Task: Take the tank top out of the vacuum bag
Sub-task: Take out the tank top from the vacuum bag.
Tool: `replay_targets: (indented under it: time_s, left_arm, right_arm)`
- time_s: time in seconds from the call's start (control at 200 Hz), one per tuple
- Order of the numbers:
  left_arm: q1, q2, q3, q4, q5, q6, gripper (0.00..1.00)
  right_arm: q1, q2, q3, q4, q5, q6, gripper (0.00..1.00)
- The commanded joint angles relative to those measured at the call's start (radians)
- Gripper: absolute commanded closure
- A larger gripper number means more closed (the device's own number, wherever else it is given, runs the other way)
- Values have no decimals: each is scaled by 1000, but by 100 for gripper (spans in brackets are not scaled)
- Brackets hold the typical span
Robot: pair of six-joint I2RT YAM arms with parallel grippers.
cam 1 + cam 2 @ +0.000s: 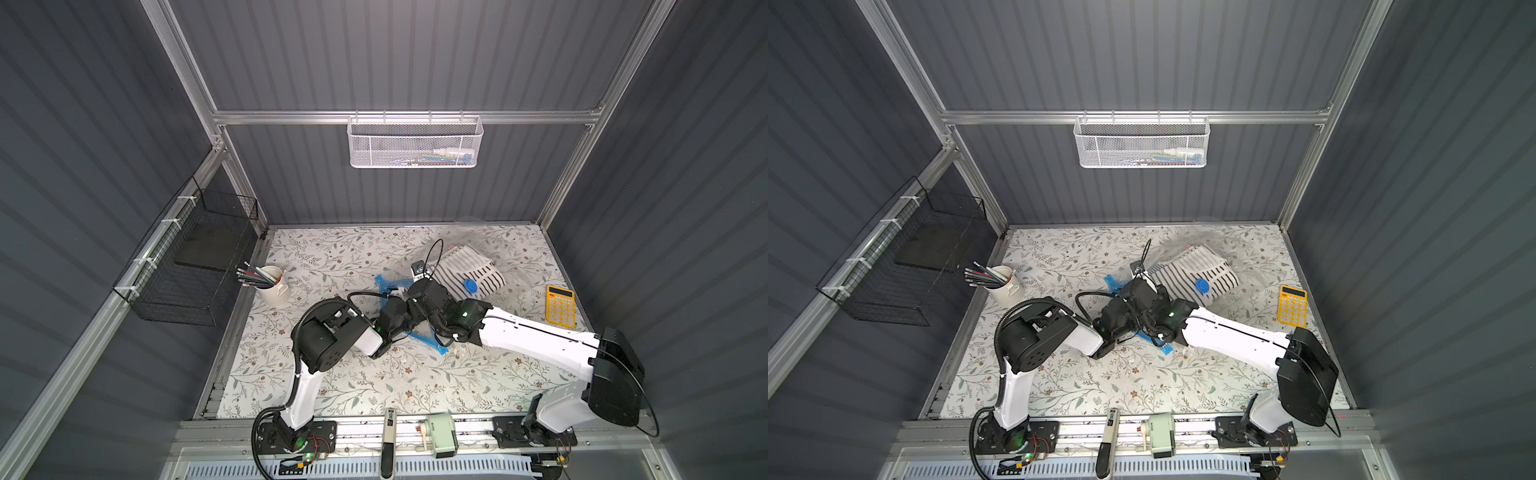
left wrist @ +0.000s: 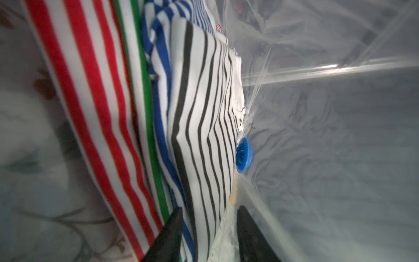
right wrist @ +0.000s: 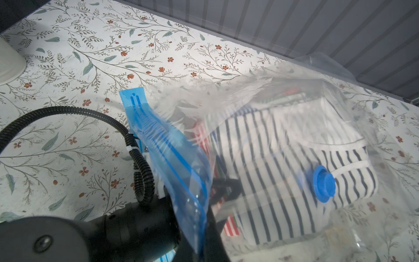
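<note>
The floral table (image 1: pixel 332 386) fills the lower half of both top views. The vacuum bag (image 3: pixel 283 90) lies toward its upper right, with the mouth facing centre frame where my two arms meet. A folded stack of striped clothes sits inside, and I take the black-and-white piece on top to be the tank top (image 2: pixel 204 136).

The left gripper (image 2: pixel 209 208) is well inside the bag. Its fingers are partly closed, with that striped fold filling the gap between them. It isn't a grip yet, though some bag film may be caught against one finger. The right gripper (image 3: pixel 201 254) is closed, apparently pinching the blue zip-seal strip (image 3: pixel 163 140) to hold the mouth up. The valve cap (image 2: pixel 243 155) presses against the cloth nearby.

I judge this to be the extraction step, with the garment not yet grasped. Next I'd close on it and draw the left arm back through the mouth toward lower left, keeping the right arm anchored and watching that the red and blue pieces don't drag along.
</note>
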Motion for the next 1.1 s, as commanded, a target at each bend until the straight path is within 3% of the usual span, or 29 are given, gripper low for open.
replay_targets:
  time_s: [0.0, 0.45, 1.095]
  left_arm:
    - [-5, -30, 2, 21, 1, 3, 58]
    - [-2, 36, 84, -23, -10, -10, 56]
    - [0, 47, 61, -56, -45, -12, 56]
  right_arm:
    - [-3, -19, -12, 5, -2, -6, 100]
    - [-9, -33, -21, -1, 1, -7, 100]
    - [-32, -58, -59, 20, -18, -1, 100]
